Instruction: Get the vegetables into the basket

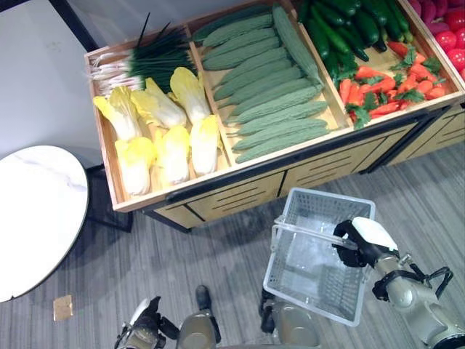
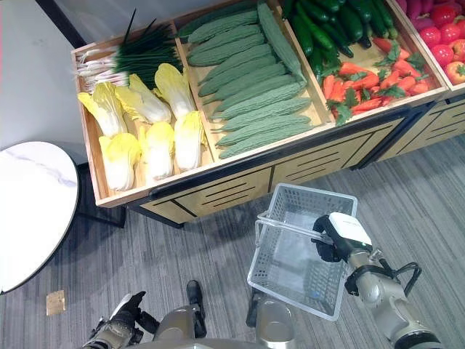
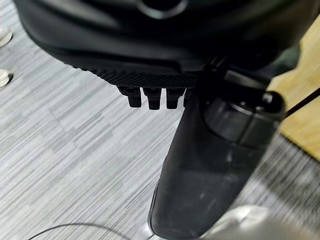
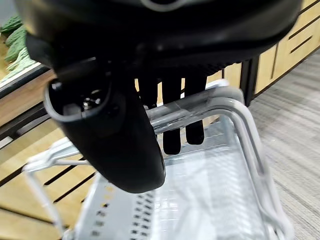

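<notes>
Risk first: the grey perforated plastic basket (image 1: 320, 254) hangs tilted from one grip on its clear handle bar (image 4: 200, 107), so a swing toward the stand could knock its far rim on the wooden produce stand (image 1: 240, 185) just ahead of the hand, or let the bar slide along the fingers. With the basket carried by the right hand, picking likely falls to the left hand, which sits well short of the stand; a long reach could drag neighbouring items out of the bins.

Right hand (image 1: 356, 240): fingers (image 4: 172, 125) curled over the handle bar, thumb beside it, gripping the bar; basket body hangs below and inward of the hand, empty as far as visible. Left hand (image 1: 145, 323): well above the floor, fingers fully open, holding nothing.

Vegetables all in the stand, beyond both hands: pale yellow-green napa cabbages (image 1: 163, 131) and green scallions (image 1: 145, 58) ahead of the left hand, bumpy green bitter gourds (image 1: 269, 94) in the middle, dark cucumbers (image 1: 349, 25) and orange carrots (image 1: 385, 87) ahead of the right hand. None in the basket yet.
</notes>
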Motion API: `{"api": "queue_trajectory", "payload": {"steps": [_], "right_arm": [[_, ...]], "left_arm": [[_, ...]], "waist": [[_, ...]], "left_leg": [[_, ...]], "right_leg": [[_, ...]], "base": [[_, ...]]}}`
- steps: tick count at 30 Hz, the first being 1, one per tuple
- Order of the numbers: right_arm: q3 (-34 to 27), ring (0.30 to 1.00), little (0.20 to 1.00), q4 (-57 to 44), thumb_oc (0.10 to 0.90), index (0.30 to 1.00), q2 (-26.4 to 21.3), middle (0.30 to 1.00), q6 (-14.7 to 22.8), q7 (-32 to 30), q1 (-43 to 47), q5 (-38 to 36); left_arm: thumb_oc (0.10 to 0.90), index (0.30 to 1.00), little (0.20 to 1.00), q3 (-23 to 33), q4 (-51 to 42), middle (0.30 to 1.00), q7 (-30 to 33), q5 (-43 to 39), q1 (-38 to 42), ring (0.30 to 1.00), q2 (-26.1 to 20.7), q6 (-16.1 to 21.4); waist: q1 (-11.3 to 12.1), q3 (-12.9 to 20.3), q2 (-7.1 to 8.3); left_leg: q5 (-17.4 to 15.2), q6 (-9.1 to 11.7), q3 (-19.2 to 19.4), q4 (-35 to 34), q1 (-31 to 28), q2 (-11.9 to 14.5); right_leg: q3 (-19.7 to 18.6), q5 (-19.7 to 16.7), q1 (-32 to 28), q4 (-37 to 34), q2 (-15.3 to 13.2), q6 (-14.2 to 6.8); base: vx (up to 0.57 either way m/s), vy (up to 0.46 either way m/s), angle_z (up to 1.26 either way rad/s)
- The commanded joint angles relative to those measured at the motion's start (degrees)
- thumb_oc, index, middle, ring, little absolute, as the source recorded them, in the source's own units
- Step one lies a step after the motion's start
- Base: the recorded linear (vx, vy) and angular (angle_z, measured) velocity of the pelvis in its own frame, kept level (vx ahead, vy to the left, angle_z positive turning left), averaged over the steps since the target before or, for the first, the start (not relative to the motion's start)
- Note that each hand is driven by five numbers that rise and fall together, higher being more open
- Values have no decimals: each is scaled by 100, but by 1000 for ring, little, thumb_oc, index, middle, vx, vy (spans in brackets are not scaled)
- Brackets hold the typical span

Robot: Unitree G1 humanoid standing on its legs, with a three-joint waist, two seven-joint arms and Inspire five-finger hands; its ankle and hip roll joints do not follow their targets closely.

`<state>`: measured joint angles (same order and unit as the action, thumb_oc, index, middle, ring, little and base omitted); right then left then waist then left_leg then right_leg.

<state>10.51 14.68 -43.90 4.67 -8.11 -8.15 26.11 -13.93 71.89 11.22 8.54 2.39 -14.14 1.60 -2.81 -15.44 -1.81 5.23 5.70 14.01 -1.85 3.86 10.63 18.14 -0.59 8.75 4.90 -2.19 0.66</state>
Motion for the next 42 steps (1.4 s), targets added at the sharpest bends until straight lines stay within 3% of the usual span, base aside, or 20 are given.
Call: {"api": "queue_trajectory", "payload": {"steps": [1,11,15,17,22,29,33,37,42], "right_arm": [[-476,300,300,-712,400,300,4,300,270,-452,219,-146],[-27,300,300,-162,400,300,367,300,260,-419,508,-200],[89,300,300,295,400,300,415,300,232,-460,586,-168],[164,300,300,735,400,300,482,300,207,-514,646,-209],[200,300,300,1572,400,300,621,300,201,-698,685,-319],[132,300,300,2766,400,300,1035,300,257,-795,421,-682],[125,300,300,3409,400,300,1206,300,327,-862,365,-892],[32,300,300,4436,400,300,1330,300,215,-859,487,-1115],[-41,300,300,5003,400,300,1403,300,130,-840,541,-1173]], "left_arm": [[900,1000,1000,30,97,1000,131,248,216,1000,-284,71],[900,1000,1000,215,115,1000,201,161,137,1000,-448,96],[900,1000,1000,277,102,1000,214,93,130,1000,-529,113],[900,1000,1000,256,102,1000,223,28,176,1000,-601,145],[900,1000,1000,459,242,1000,175,-453,241,1000,-659,245],[900,1000,1000,890,-18,1000,513,-952,198,1000,-662,516],[900,1000,1000,1084,245,1000,541,-1201,119,1000,-570,436],[900,1000,1000,1424,504,1000,208,-1931,34,1000,-379,378],[900,1000,1000,1929,745,1000,190,-2656,-40,1000,-354,412]], "waist": [[-34,290,328],[125,358,572],[168,345,592],[136,322,580],[129,357,603],[312,571,619],[365,630,614],[317,746,521],[278,831,474]], "left_leg": [[-84,-94,97,29,-113,-298],[-274,-337,292,-250,-381,-622],[-353,-461,245,-297,-516,-741],[-342,-461,98,-315,-544,-736],[-310,-334,-102,-315,-520,-700],[-135,-122,-374,-315,-475,-502],[-61,-40,-508,-315,-446,-435],[-72,-14,-499,-315,-529,-398],[-116,-10,-454,-315,-628,-403]], "right_leg": [[-1204,-169,-158,163,-733,-759],[-1517,-496,-143,97,-951,-1078],[-1668,-575,10,716,-991,-1178],[-2066,-614,173,1045,-833,-1195],[-2357,-581,271,287,-713,-1126],[-1921,-480,-294,-326,-656,-971],[-1686,-502,-523,-581,-604,-913],[-1642,-538,-701,-778,-567,-877],[-1673,-559,-774,-835,-569,-861]], "base": [[49,123,-15],[41,153,-13],[6,118,3],[18,32,3],[17,-74,25],[35,-168,33],[6,-126,19],[21,-33,10],[37,16,-2]]}}
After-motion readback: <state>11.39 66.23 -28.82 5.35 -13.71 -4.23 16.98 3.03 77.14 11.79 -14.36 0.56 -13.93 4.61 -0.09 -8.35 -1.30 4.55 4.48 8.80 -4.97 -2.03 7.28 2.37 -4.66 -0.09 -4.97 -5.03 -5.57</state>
